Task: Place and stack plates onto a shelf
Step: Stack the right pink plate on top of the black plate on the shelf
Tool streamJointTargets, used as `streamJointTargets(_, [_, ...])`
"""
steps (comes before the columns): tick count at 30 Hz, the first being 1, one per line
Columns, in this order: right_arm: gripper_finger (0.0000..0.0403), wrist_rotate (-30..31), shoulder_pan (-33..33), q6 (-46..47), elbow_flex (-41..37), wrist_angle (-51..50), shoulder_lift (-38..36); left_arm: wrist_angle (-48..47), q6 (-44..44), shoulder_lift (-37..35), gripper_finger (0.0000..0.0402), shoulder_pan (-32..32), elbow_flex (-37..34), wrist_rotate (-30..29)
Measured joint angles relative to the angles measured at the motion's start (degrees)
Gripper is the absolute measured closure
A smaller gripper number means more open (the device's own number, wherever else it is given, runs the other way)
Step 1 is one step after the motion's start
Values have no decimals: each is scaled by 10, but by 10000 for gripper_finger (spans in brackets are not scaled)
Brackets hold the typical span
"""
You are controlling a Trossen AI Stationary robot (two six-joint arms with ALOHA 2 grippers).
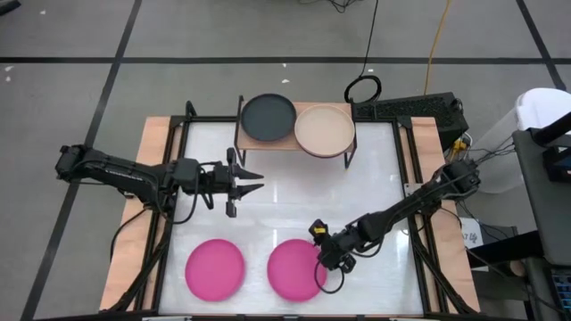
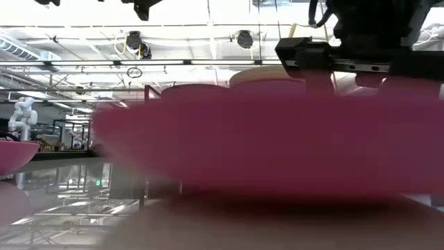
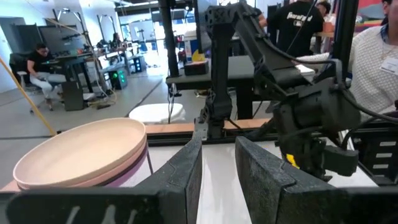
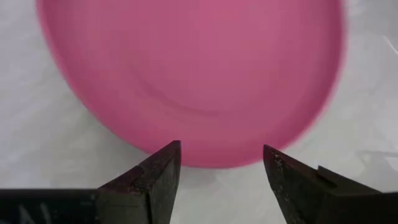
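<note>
1. High view: the shelf (image 1: 294,143) stood at the table's (image 1: 375,187) far edge, carrying a dark grey plate (image 1: 268,117) and, just beside it, a beige plate (image 1: 325,130). Whatever lay under the beige one was hidden from above. Two hot pink plates lay apart near the front edge, the left pink plate (image 1: 214,268) and the right pink plate (image 1: 294,269). The left gripper (image 1: 254,183) reached out level over the table's middle, fingers spread and empty. The right arm stretched low from the right side, its right gripper (image 1: 328,265) at the right pink plate's rim (its fingertips were too small to read here).

2. Low view: a blurred pink plate (image 2: 270,149) filled most of the picture and hid the table behind it. The right arm's dark wrist (image 2: 361,48) came down from above. Another pink rim (image 2: 17,154) was cut off at the picture's left edge.

3. Left wrist view: the left gripper's fingers (image 3: 180,177) stood parted, holding nothing. The beige plate (image 3: 81,152) sat on a stack whose lower plates showed only as pinkish and purplish edges. People showed in the room beyond.

4. Right wrist view: the right gripper's fingers (image 4: 155,180) were open, pointing down at the near rim of the pink plate (image 4: 193,74), not closed on it (actual contact could not be told).
</note>
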Motion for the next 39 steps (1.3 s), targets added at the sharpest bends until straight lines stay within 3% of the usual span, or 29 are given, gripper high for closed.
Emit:
streamJointTargets(8, [193,5,2,-3,6,-21,-18,-4,0,0,300,0,0,0])
streamJointTargets(17, [193,13,1,83,6,-41,-71,-3,0,0,300,0,0,0])
streamJointTargets(24, [193,13,17,-4,1,-89,-60,-4,-7,0,300,0,0,0])
streamJointTargets(29, [193,17,56,-77,-17,-56,-60,-11,-7,0,300,1,0,0])
streamJointTargets(35, [193,88,86,-152,-25,-5,-23,-13,-7,0,300,4,0,0])
streamJointTargets(39, [193,89,87,-168,-25,11,10,-13,-12,0,300,4,0,0])
